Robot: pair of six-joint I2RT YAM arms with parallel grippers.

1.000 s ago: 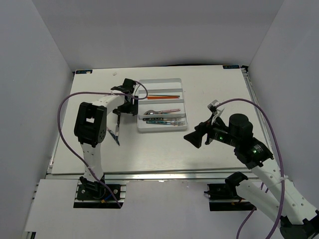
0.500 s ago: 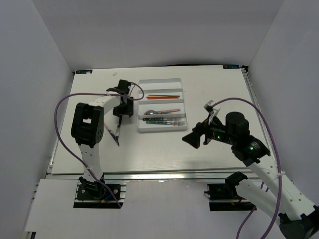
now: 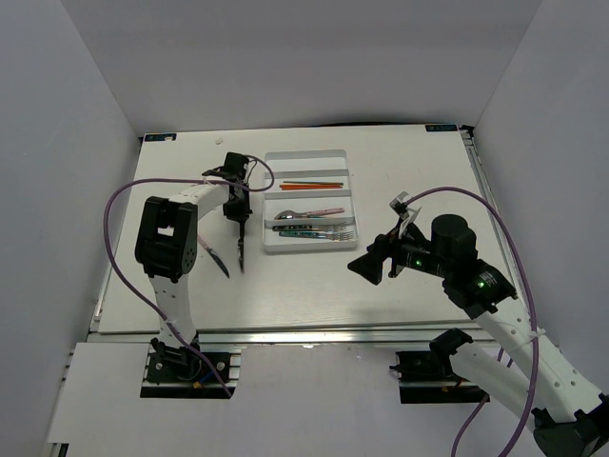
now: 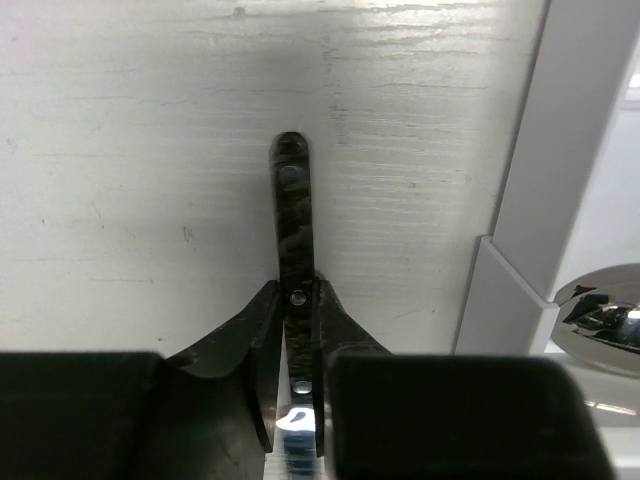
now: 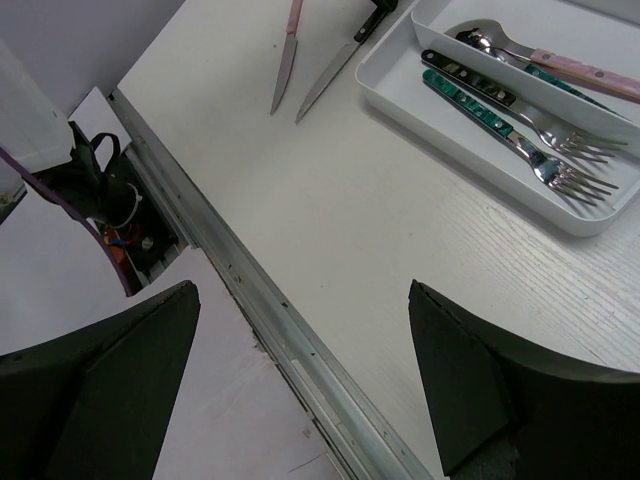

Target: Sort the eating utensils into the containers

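My left gripper (image 3: 236,217) (image 4: 298,295) is shut on the dark handle of a knife (image 3: 241,249) (image 4: 292,200) just left of the white tray (image 3: 270,202) (image 4: 528,200); its blade points toward the near edge. A second knife (image 3: 217,260) (image 5: 284,62) lies on the table left of it. Inside the tray's compartments lie orange chopsticks (image 3: 312,185), a pink-handled spoon (image 3: 309,213) (image 5: 560,62) and forks (image 3: 322,231) (image 5: 520,135). My right gripper (image 3: 364,267) (image 5: 302,290) hovers open and empty over the table, right of the tray.
White walls enclose the table on three sides. A metal rail (image 5: 260,300) runs along the near table edge, with the left arm's base and cables (image 5: 105,195) beyond it. A purple cable (image 3: 119,224) loops beside the left arm.
The left gripper has closed on the dark-handled knife, and the knife has shifted slightly right toward the tray. The right arm has barely moved.
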